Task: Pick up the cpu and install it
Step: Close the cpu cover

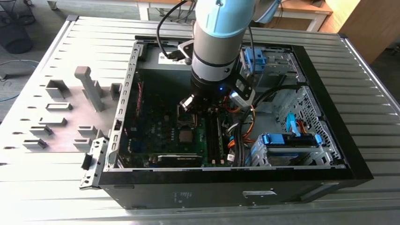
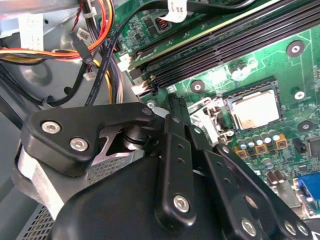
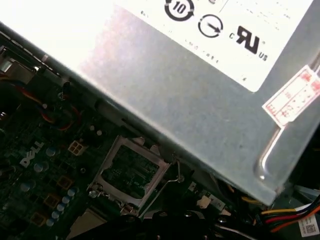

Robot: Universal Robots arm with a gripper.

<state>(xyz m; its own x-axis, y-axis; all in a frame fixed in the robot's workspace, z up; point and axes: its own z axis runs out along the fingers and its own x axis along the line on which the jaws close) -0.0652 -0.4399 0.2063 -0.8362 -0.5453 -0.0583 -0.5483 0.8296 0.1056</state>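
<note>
Silvery square cpu (image 2: 252, 110), one only, lies flat in its socket on the green motherboard (image 2: 272, 62). One gripper (image 2: 175, 107) hovers near it, clenched on nothing.

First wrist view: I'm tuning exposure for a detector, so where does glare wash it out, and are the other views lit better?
In the first wrist view the power supply casing blows out to white at one corner while the motherboard is dim; in the second wrist view the cpu is evenly lit; in the exterior view the computer case interior lies in shadow.
</note>
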